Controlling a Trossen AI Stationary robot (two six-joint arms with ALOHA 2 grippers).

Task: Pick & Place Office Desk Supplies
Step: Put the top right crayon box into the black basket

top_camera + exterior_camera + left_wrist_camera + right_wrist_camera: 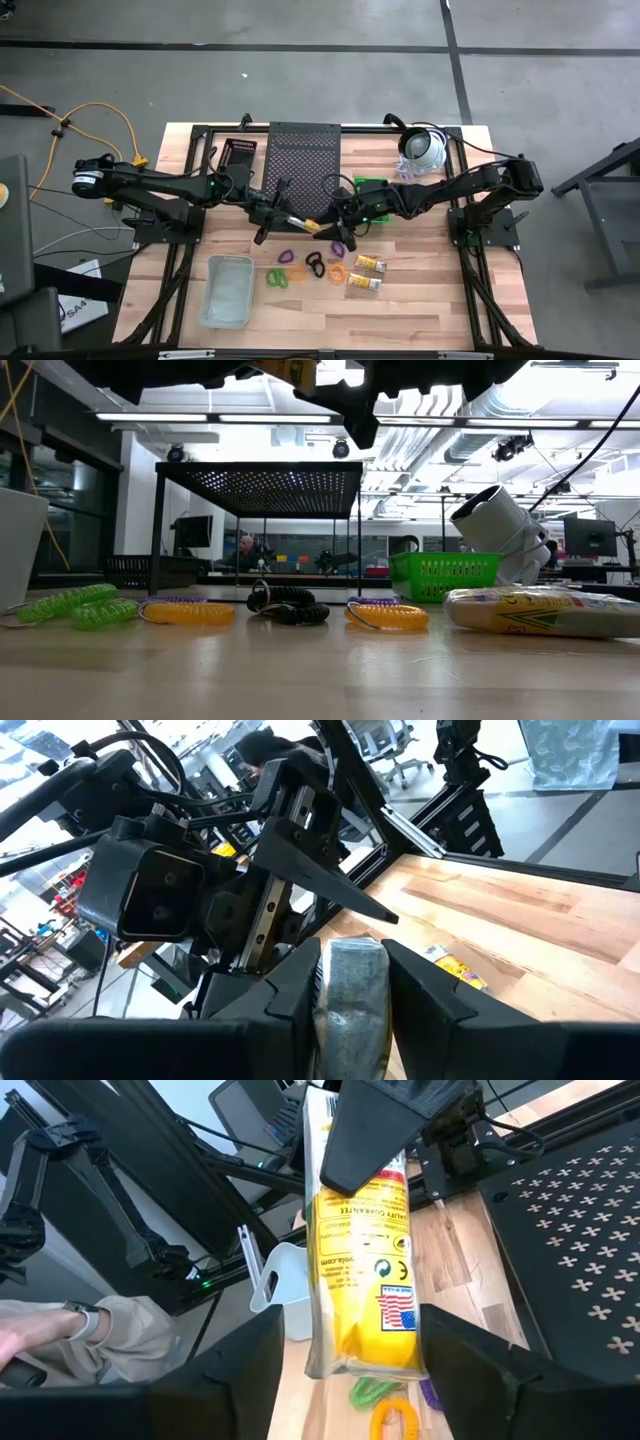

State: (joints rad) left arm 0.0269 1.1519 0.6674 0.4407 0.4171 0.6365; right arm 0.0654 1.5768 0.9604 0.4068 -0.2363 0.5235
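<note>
A yellow-and-white packet [303, 224] hangs in the air over the table's middle, between my two grippers. My left gripper [283, 217] comes from the table's left and is shut on it. My right gripper [350, 1370] comes from the right and stands open, one finger on either side of the packet's other end [365, 1350]. On the table near the front lie green [275, 275], orange [296, 272], black [314, 265] and purple [338, 245] loops, and two more packets [366, 272]. My left gripper pinches one end of the packet [352, 982] between its two fingers [300, 982]. The fingers come about level from the table's left and lie along the packet. The packet sticks out past them toward my right gripper, lifted clear of the table.
A clear tray [228, 290] sits at the front left. A black mesh stand [303, 155], a small dark basket [238, 152], a green basket [372, 185] and a white dome-shaped device [425, 148] line the far side. A person's sleeve [90, 1335] shows beyond the table.
</note>
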